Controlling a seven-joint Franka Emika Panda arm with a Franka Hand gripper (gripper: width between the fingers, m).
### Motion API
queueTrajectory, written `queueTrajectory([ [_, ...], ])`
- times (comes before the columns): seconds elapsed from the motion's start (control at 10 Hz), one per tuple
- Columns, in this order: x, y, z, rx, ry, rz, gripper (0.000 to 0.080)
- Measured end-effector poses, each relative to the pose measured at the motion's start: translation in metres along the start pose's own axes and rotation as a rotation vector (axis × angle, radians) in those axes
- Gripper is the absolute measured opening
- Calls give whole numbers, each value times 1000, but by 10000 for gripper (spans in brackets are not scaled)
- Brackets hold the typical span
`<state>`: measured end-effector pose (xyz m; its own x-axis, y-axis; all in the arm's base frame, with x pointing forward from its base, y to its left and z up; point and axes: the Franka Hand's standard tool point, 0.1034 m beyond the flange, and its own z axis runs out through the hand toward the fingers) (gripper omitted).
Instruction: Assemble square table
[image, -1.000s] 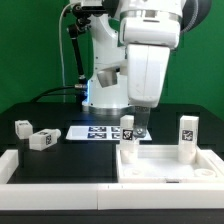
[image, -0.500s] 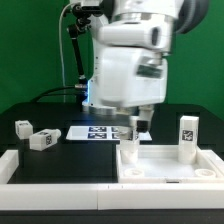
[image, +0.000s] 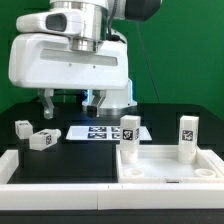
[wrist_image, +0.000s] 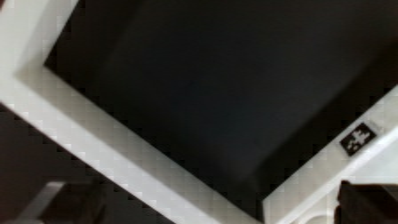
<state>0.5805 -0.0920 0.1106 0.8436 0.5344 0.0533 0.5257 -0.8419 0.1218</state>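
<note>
rim-up white top bearing two upright legs, two loose legs nearby

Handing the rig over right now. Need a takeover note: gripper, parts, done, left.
Gripper: hangs over the exterior view's left side, above the loose legs. Nothing is seen in it; it is open.
Table top: rim up, at the exterior view's right front.
Far-left leg and far-right leg: upright at the top's two far corners.
Outer loose leg and nearer loose leg: lying on the black table, apart from the top.
Done: two legs set in; how tight cannot be told.
Left: both loose legs, for the near corners.
</note>
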Motion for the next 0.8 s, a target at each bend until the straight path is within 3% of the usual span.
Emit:
queueTrajectory([
  [0.4,-4,1,2,16,6,269,649],
  [0.6,-47,20,12,25,-13,531,649],
  [0.8,-89,9,24,47,-43,735,649],
])
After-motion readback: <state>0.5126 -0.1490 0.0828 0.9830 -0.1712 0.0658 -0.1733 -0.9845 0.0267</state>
